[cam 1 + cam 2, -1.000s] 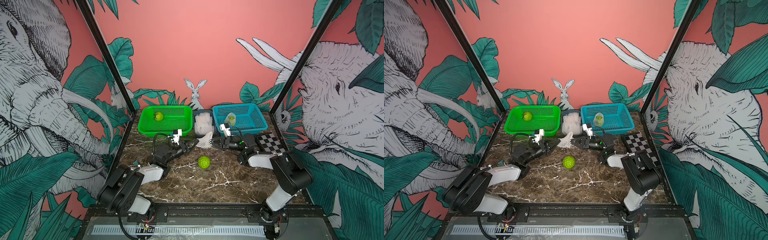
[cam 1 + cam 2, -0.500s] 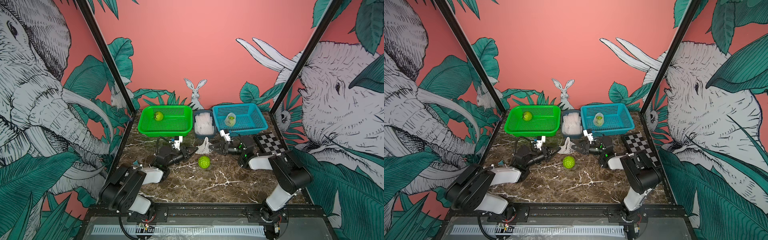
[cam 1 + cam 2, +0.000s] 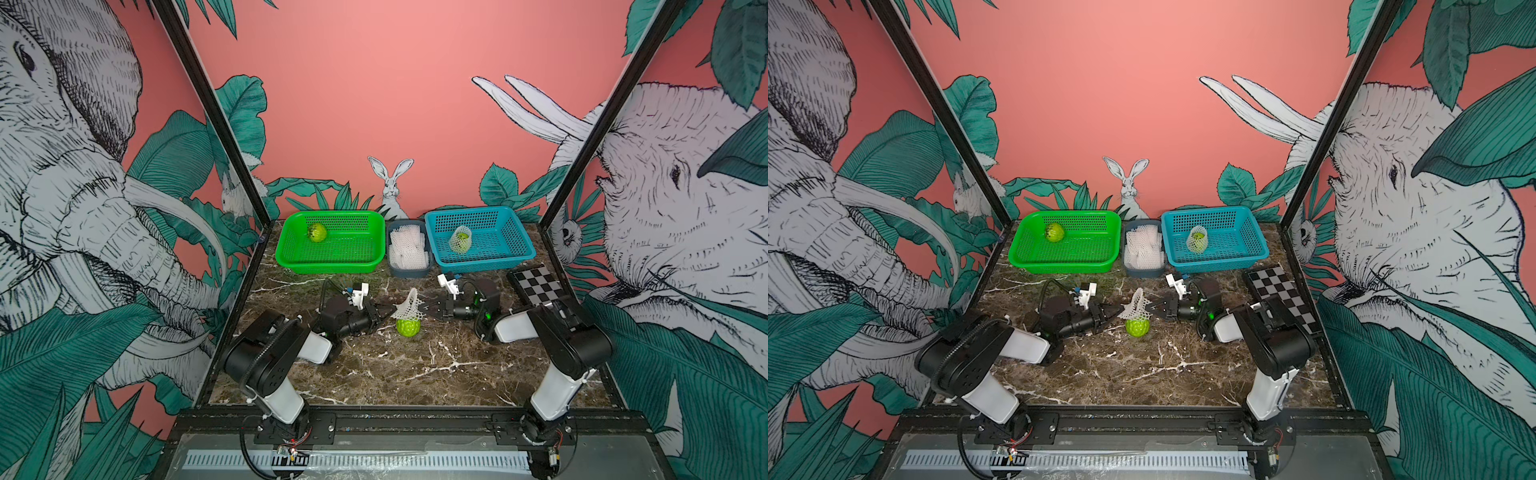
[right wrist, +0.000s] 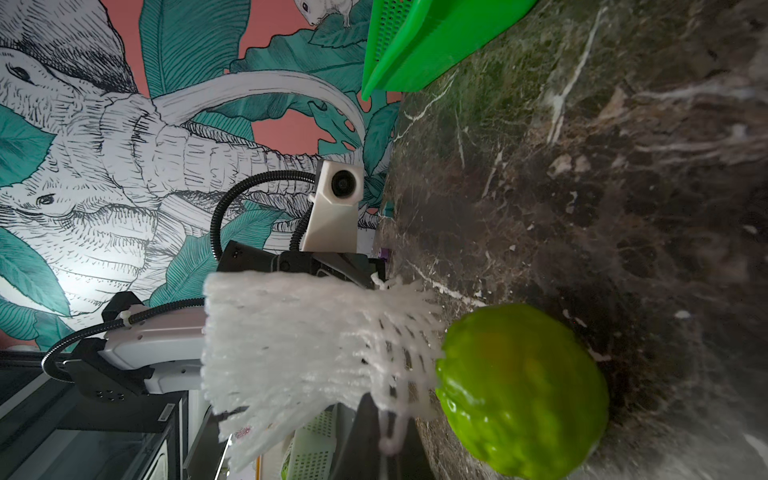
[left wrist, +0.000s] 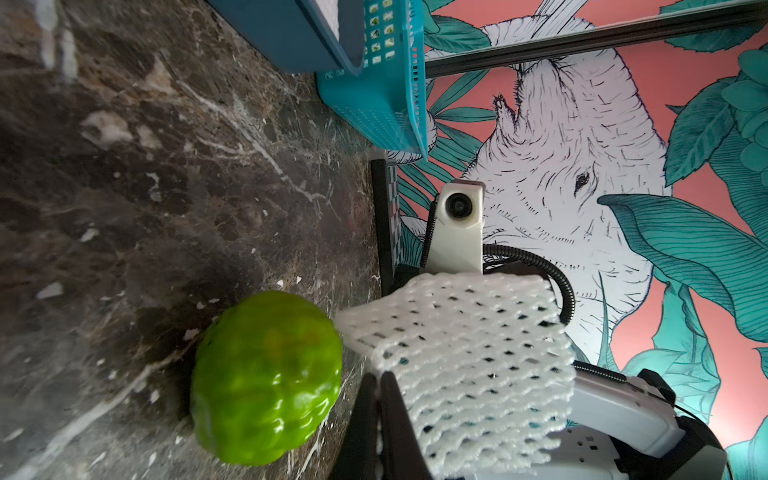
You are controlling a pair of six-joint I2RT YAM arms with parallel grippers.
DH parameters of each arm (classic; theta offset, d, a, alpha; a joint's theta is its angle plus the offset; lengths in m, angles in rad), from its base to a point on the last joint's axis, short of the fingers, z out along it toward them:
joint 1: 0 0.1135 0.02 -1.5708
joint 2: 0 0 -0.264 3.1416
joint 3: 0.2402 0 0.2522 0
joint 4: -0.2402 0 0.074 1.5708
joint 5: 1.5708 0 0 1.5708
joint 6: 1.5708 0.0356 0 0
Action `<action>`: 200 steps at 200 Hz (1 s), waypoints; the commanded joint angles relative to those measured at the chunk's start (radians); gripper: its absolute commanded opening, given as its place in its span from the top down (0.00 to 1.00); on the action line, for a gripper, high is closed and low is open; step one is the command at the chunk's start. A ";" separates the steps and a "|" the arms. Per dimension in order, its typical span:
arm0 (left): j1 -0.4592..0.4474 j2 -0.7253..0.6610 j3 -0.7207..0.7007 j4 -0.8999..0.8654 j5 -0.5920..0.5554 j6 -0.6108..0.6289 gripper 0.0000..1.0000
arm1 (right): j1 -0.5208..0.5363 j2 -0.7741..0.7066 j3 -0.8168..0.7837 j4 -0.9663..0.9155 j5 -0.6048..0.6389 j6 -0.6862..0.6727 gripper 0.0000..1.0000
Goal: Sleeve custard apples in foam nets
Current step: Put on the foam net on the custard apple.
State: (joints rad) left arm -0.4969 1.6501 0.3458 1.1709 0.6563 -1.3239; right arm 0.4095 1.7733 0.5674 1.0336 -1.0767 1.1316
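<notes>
I have left pincer (image 3: 388, 312) and right pincer (image 3: 427, 308) pinched shut on opposite rims of net (image 3: 409, 304). Net mouth rests atop custard apple (image 3: 408, 328), mid table (image 3: 415, 374). I reckon net soft, stretchy, light: grip rim only. Fruit may roll.

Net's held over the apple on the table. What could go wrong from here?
The net reaches only the top of the apple; pressed down, the loose fruit could roll away. The left gripper and right gripper pinch just thin edges, so the mesh may slip free or tear.
</notes>
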 commanded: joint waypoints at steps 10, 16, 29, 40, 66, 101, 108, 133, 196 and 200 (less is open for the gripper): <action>-0.008 0.047 -0.019 0.106 0.008 -0.020 0.94 | -0.005 0.025 -0.010 0.054 -0.001 -0.018 0.92; -0.009 0.058 -0.021 0.116 0.009 -0.030 0.94 | -0.005 0.027 -0.011 0.054 0.000 -0.016 0.92; -0.012 0.075 -0.025 0.146 0.006 -0.042 0.94 | -0.005 0.028 -0.020 0.071 -0.001 -0.009 0.92; -0.014 0.086 -0.028 0.152 0.005 -0.041 0.94 | -0.003 0.026 -0.021 0.063 0.001 -0.019 0.92; -0.014 0.111 -0.028 0.165 0.004 -0.040 0.94 | -0.003 0.034 -0.023 0.031 0.004 -0.046 0.92; -0.017 0.129 -0.034 0.177 0.003 -0.053 0.94 | -0.002 0.044 -0.037 0.031 0.008 -0.050 0.92; -0.019 0.131 -0.036 0.181 0.001 -0.056 0.94 | 0.000 0.044 -0.041 0.036 0.009 -0.046 0.92; -0.024 0.133 -0.045 0.168 -0.003 -0.042 0.94 | 0.006 0.047 -0.055 0.037 0.019 -0.053 0.92; -0.027 0.160 -0.057 0.150 -0.001 -0.019 0.94 | 0.021 0.089 -0.063 0.054 0.038 -0.057 0.91; -0.029 0.163 -0.059 0.151 -0.003 -0.017 0.94 | 0.021 0.090 -0.063 0.054 0.038 -0.056 0.91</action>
State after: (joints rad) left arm -0.5194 1.8027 0.3069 1.3079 0.6533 -1.3582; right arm 0.4194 1.8473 0.5095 1.0340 -1.0477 1.0897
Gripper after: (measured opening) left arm 0.062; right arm 0.087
